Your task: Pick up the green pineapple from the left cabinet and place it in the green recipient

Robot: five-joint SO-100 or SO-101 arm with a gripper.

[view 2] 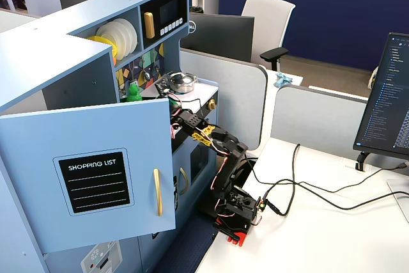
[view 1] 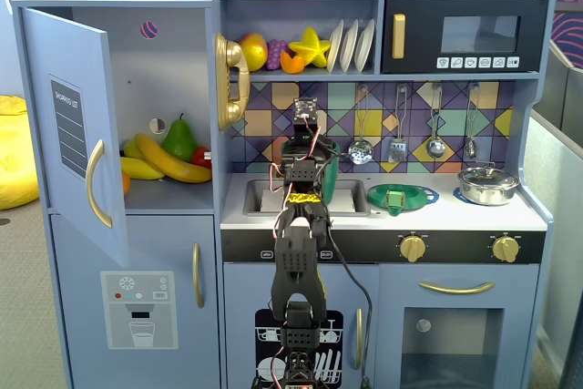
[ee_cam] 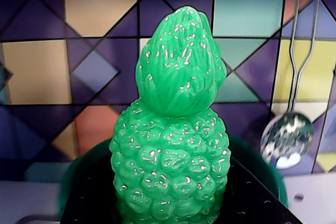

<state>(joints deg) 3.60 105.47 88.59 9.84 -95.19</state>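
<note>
The green pineapple [ee_cam: 170,150] fills the middle of the wrist view, upright, crown up. My gripper [ee_cam: 170,192] is shut on its lower body, black jaws on both sides. The dark green recipient's rim [ee_cam: 79,169] curves right behind and below the pineapple. In a fixed view my gripper [view 1: 303,148] is over the counter at the recipient [view 1: 332,170], over the sink; the arm hides the pineapple there. In another fixed view the pineapple [view 2: 133,92] shows at the backsplash. The left cabinet [view 1: 168,79] stands with its door [view 1: 68,134] open.
Bananas [view 1: 168,159] and a dark green pear [view 1: 180,140] lie in the left cabinet. A flat green strainer [view 1: 402,196] and a metal pot [view 1: 487,184] are on the counter to the right. Utensils hang on the backsplash; a ladle [ee_cam: 287,140] is close on the right.
</note>
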